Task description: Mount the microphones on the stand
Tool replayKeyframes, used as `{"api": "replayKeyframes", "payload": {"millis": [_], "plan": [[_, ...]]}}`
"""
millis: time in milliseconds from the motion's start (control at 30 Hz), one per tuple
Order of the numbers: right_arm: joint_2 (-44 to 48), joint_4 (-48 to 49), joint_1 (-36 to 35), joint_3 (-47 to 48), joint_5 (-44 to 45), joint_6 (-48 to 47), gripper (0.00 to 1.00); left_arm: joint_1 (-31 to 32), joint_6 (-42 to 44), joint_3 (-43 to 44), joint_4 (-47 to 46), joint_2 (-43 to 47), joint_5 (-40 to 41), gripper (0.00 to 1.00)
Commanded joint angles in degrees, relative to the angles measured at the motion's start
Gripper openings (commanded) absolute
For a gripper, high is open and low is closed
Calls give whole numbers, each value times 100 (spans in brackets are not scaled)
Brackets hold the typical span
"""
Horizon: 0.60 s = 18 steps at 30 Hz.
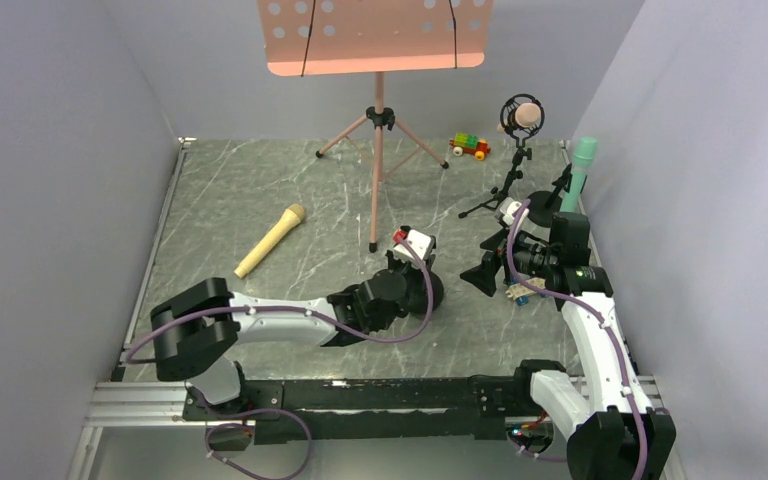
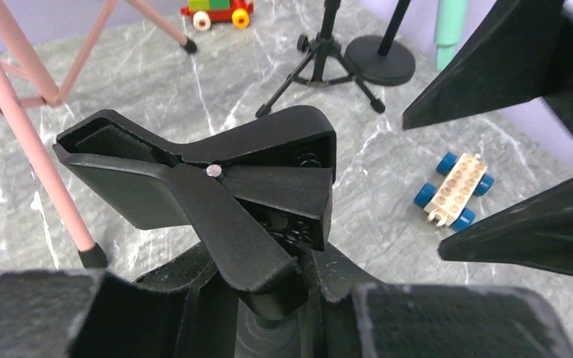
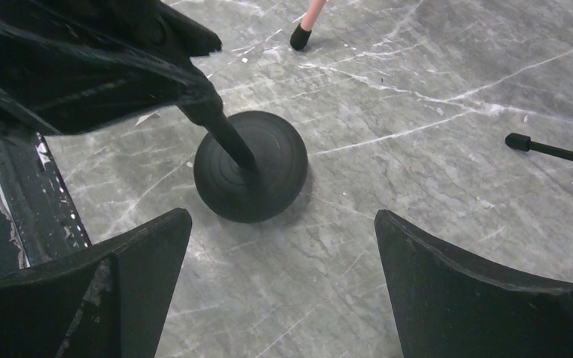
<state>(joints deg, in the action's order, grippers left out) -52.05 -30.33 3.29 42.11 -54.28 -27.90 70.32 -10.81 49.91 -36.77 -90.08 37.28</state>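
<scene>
The left end effector (image 1: 390,291) is pinching the stand (image 3: 250,165) upright, probably steadying it; the right end effector (image 3: 282,225) is hovering spread nearby.

No readable text, label, brand, number or sign — in any of the three views

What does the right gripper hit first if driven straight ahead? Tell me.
Probably the left gripper or the upright of the black stand it holds, just ahead of the open right gripper; depth is uncertain.
</scene>
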Motion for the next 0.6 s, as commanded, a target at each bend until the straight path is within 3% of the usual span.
{"api": "replayKeyframes", "payload": {"millis": [0,67,133,267,433,567], "plan": [[87,80,5,114,-50,-101,100,58,-465,273,-584,-261,430,0],[76,80,5,113,-47,-93,100,75,-508,304,-522,-348,516,1],[65,77,5,113,-56,-101,100,98,-510,293,-477,-389,612,12],[35,62,8,122,-56,-111,100,145,-592,235,-295,-386,708,59],[11,69,5,118,-47,-117,100,157,-599,152,-36,-150,378,96],[-18,41,5,114,-39,-143,100,157,-528,39,63,186,12,99]]}}
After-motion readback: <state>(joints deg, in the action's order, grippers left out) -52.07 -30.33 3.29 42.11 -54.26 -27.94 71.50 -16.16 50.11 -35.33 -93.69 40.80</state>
